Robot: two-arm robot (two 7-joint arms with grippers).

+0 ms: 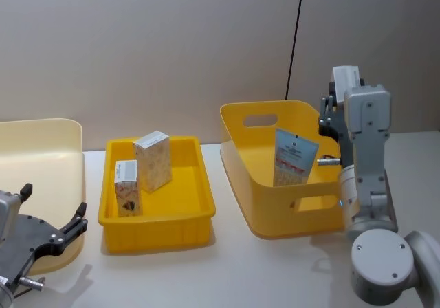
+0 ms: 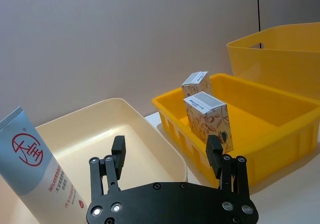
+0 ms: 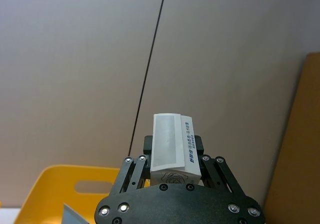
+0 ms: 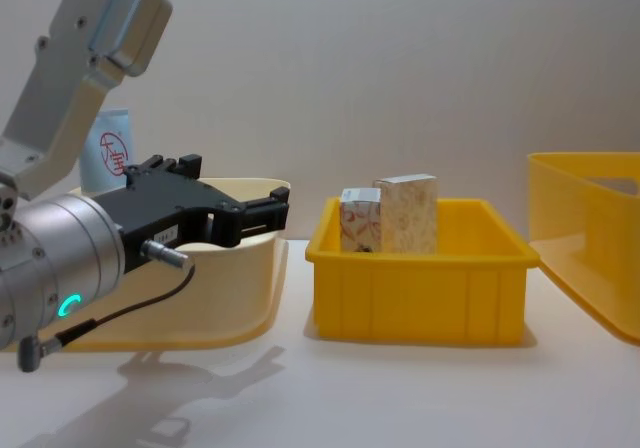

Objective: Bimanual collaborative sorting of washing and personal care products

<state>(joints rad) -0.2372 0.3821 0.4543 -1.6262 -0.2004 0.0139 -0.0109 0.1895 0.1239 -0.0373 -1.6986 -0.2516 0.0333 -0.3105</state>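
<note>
Right pincer around upright carton, long axis vertical.

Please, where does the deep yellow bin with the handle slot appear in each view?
Head view: bin right of centre.
Left wrist view: upper right corner.
Right wrist view: lower left corner.
Chest view: right edge.
Landmark: the shallow tray beside it, in the head, left wrist and chest views.

Left gripper hangs low with jaws apart, while the right gripper, raised, seemingly clamps something.
</note>
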